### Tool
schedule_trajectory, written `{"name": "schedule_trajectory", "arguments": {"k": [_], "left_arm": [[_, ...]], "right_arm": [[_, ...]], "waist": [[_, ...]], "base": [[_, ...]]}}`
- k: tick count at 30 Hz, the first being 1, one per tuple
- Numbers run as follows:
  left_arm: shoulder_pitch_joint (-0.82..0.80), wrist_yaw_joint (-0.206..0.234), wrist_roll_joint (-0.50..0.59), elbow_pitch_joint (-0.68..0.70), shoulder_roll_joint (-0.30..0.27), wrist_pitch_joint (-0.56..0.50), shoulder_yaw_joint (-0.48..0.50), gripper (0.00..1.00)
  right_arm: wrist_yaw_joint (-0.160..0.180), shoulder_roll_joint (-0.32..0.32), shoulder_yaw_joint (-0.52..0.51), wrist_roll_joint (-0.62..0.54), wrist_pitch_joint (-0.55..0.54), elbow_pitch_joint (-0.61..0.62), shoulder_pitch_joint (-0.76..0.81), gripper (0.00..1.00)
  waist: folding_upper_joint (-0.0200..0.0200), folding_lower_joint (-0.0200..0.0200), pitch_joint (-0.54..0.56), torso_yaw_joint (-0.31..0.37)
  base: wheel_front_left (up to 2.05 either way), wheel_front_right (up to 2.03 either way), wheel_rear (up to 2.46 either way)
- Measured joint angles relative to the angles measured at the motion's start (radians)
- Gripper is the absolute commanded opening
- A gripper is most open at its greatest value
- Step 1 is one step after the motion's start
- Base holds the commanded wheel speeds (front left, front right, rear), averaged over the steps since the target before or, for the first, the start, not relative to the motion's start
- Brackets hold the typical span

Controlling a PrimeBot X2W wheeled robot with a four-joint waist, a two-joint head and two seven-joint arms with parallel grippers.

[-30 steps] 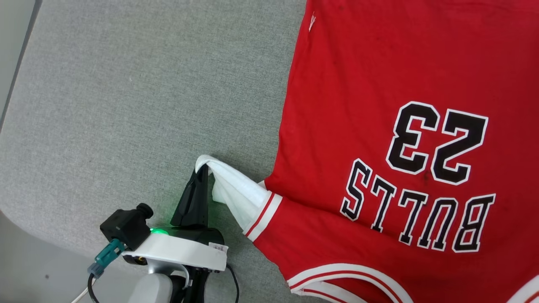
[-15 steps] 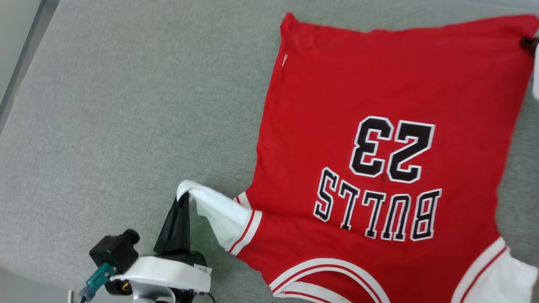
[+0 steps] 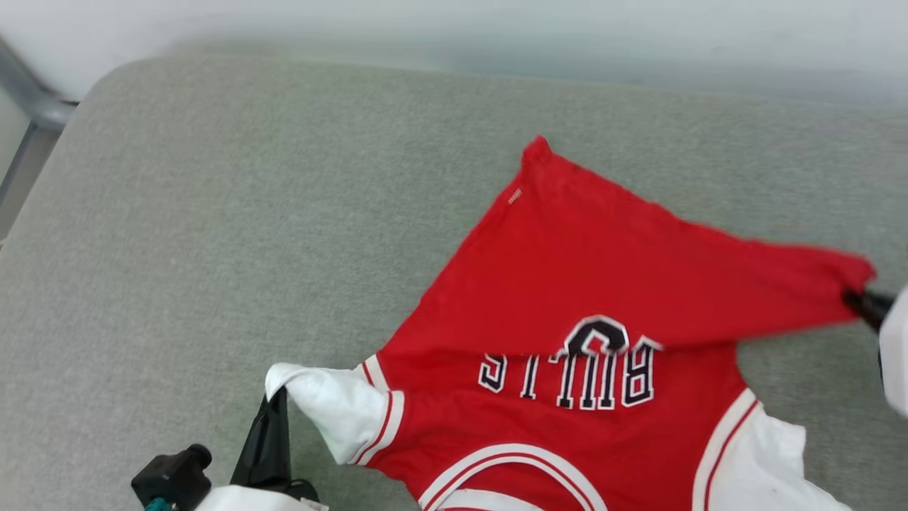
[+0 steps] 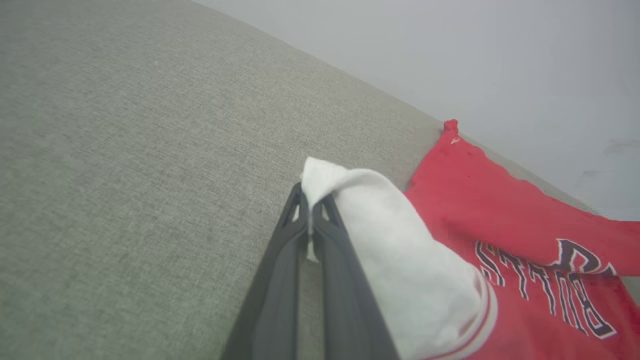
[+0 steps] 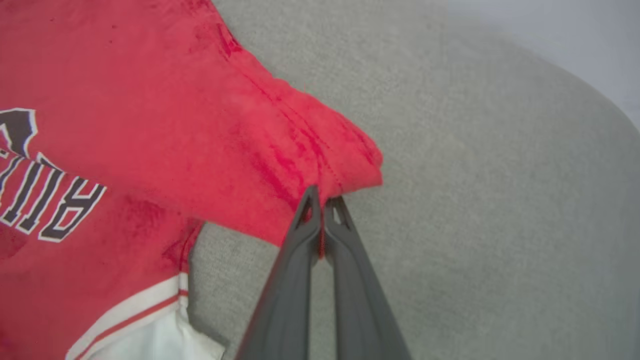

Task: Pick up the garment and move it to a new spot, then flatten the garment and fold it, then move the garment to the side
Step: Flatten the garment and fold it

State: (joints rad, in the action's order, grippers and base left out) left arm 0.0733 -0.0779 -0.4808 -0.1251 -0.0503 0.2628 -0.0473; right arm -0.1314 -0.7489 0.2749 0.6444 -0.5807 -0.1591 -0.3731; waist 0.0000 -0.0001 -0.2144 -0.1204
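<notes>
Pinching hard, the left gripper (image 4: pixel 310 200) has its two dark fingers pressed shut on the tip of the white sleeve (image 4: pixel 400 250), with a bit of cloth poking out over the top. The right gripper (image 5: pixel 325 202) is squeezed shut too, and it holds a bunched corner of the red bottom hem (image 5: pixel 345 165). Both bits belong to the garment (image 3: pixel 603 277), which lies face up on the grey pad (image 3: pixel 213 213), with its collar nearest the robot and its bottom edge away from it. The corner in the right gripper is lifted off the pad and drawn toward the robot, so the red cloth hangs over the top of the black lettering (image 3: pixel 567 372) and hides some of it. The other bottom corner (image 3: pixel 537 149) rests on the pad. The other white sleeve (image 3: pixel 773 461) lies loose near the bottom right of the head view. I think the garment is already laid out and mostly flat, and the folding is just starting. No fold is finished yet. Left to do, I think: finish the folds, then move the garment to the side.
</notes>
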Motion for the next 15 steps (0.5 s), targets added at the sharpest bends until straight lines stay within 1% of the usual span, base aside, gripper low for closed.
{"name": "schedule_trajectory", "arguments": {"k": [3, 6, 8, 12, 15], "left_arm": [[0.015, 0.002, 0.007, 0.002, 0.0, 0.0, 0.015, 0.0], [0.031, 0.002, 0.013, 0.0, 0.0, 0.0, 0.024, 0.0], [0.033, 0.002, 0.019, 0.0, 0.0, 0.0, 0.026, 0.0], [0.03, -0.002, 0.02, -0.005, 0.0, 0.0, 0.025, 0.0], [0.025, -0.004, 0.023, -0.01, 0.0, 0.0, 0.023, 0.0]], "right_arm": [[0.0, 0.001, -0.055, 0.004, -0.002, 0.042, 0.14, 0.0], [0.0, 0.015, -0.109, 0.004, -0.016, 0.07, 0.27, 0.0], [0.0, 0.033, -0.133, -0.006, -0.025, 0.069, 0.348, 0.0], [0.0, 0.072, -0.152, -0.01, -0.049, 0.05, 0.482, 0.0], [0.001, 0.099, -0.166, -0.004, -0.061, 0.032, 0.534, 0.0]], "waist": [[0.0, 0.0, 0.021, 0.025], [0.0, 0.0, 0.038, 0.048], [0.0, 0.0, 0.045, 0.06], [0.0, 0.0, 0.045, 0.069], [0.0, 0.0, 0.045, 0.07]], "base": [[0.0, 0.0, 0.0], [0.0, 0.0, 0.0], [0.0, 0.0, 0.0], [0.0, 0.0, 0.0], [0.0, 0.0, 0.0]]}}
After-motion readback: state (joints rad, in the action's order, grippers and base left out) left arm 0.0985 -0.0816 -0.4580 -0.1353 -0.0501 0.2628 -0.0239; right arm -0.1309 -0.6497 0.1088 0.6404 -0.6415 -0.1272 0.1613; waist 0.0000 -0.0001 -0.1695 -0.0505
